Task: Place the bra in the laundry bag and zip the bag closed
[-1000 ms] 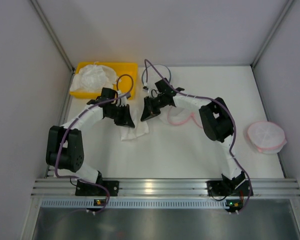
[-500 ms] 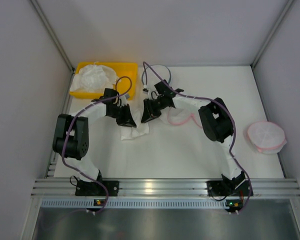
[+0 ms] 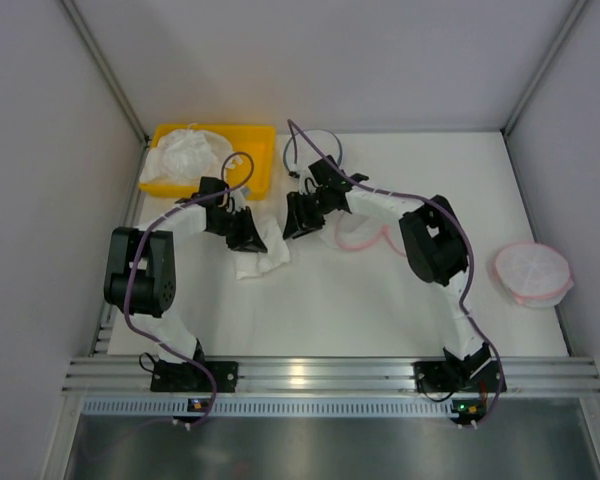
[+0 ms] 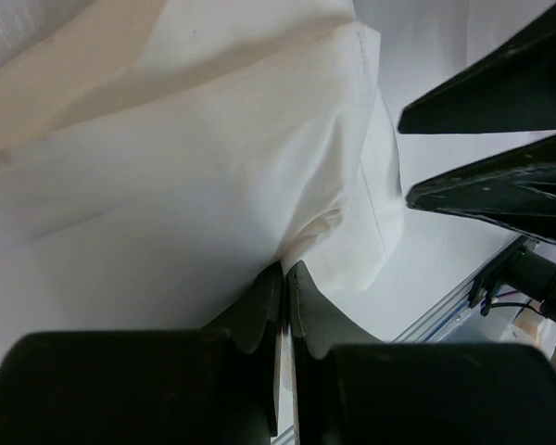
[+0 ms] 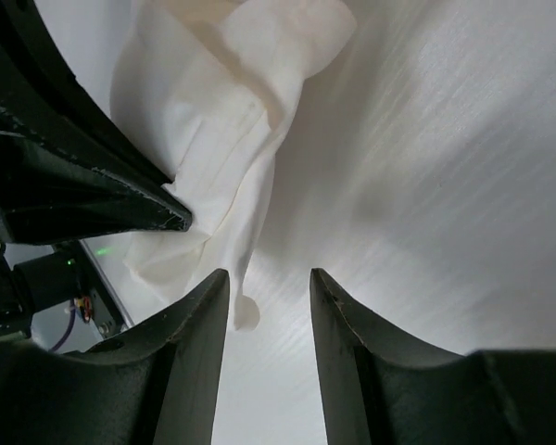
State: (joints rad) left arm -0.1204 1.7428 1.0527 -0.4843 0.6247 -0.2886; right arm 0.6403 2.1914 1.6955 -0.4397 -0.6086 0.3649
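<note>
Slanting near-left to far-right, bra (image 3: pixel 263 260) between jaws of left gripper (image 4: pixel 285 280).

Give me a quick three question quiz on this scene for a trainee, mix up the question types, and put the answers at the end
1. True or false: the left tool is shut on the white bra.
2. Pick one. The right tool is: A) open, close beside the bra; B) shut on the bra; C) out of every view.
3. Fill the gap: the bin at the far left corner of the table is coloured ____.

Key: 1 true; 2 A; 3 yellow.
</note>
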